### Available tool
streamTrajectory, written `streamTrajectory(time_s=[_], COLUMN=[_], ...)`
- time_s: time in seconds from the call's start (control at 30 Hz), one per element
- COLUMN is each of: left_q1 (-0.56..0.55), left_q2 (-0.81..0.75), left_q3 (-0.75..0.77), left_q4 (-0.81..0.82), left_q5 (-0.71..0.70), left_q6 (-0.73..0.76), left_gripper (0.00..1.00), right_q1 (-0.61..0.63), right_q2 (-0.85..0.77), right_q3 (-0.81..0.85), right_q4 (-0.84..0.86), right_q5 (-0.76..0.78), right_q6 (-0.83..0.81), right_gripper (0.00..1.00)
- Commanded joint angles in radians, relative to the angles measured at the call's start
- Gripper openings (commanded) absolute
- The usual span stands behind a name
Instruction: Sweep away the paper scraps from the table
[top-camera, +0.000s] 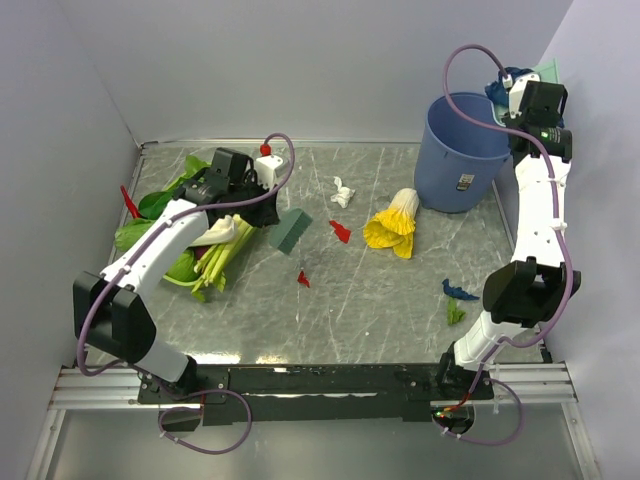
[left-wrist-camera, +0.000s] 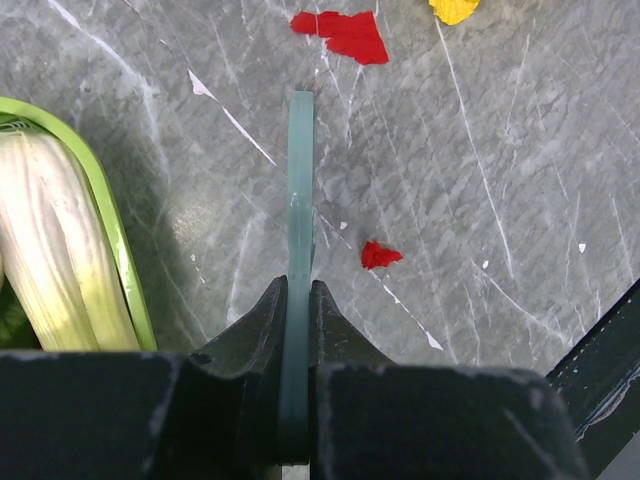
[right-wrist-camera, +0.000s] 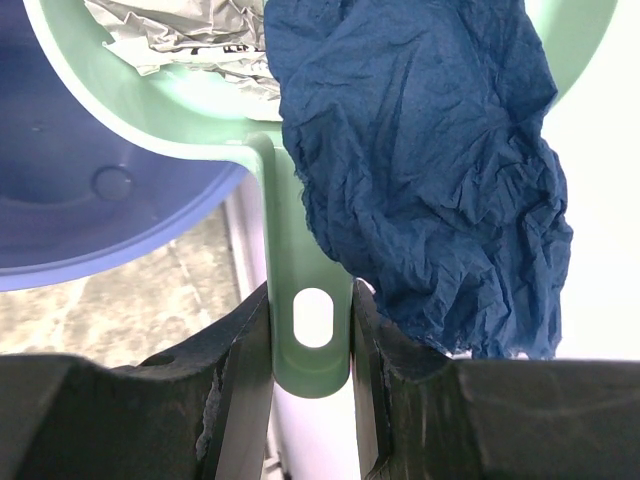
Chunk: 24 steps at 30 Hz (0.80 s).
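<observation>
My left gripper (top-camera: 262, 210) is shut on a dark green sweeper blade (top-camera: 290, 230), seen edge-on in the left wrist view (left-wrist-camera: 300, 190), well above the table (top-camera: 380, 300). Red scraps (top-camera: 341, 232) (top-camera: 302, 278) lie just right of it, also in the left wrist view (left-wrist-camera: 345, 32) (left-wrist-camera: 379, 256). A white scrap (top-camera: 343, 191), a dark blue scrap (top-camera: 459, 291) and a green scrap (top-camera: 455, 312) lie further right. My right gripper (right-wrist-camera: 311, 290) is shut on the pale green dustpan's handle (right-wrist-camera: 310, 330), held high over the bin; the pan carries a dark blue wad (right-wrist-camera: 420, 170) and white paper (right-wrist-camera: 190, 35).
A blue bin (top-camera: 460, 150) stands at the back right, under the dustpan (top-camera: 547, 72). A yellow-and-white frilly vegetable (top-camera: 392, 225) lies mid-table. Leafy green vegetables (top-camera: 200, 255) lie under the left arm. A red pepper sticks out of the vegetables by the left wall.
</observation>
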Motion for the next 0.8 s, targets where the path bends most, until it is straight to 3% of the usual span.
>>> streamTrajectory(time_s=[0.0,0.7,0.77], left_q1=[-0.001,-0.001,-0.001], left_q2=[0.010,0.042,0.039], left_q3=[0.038,0.084,0.085], left_q4=[0.029,0.034,0.034], left_q5=[0.026,0.026,0.028], left_q6=[-0.009,0.002,0.004], left_gripper=[0.01,0.01,0.01], right_q1=[-0.009,-0.001,0.008], right_q2=[0.006,-0.023,-0.044], right_q3=[-0.029,-0.180,-0.254], right_q4=[0.051,0.258,0.345], right_q5=[0.073,0.180,0.199], right_q6=[-0.060,-0.428,-0.475], right_gripper=[0.00,0.00,0.00])
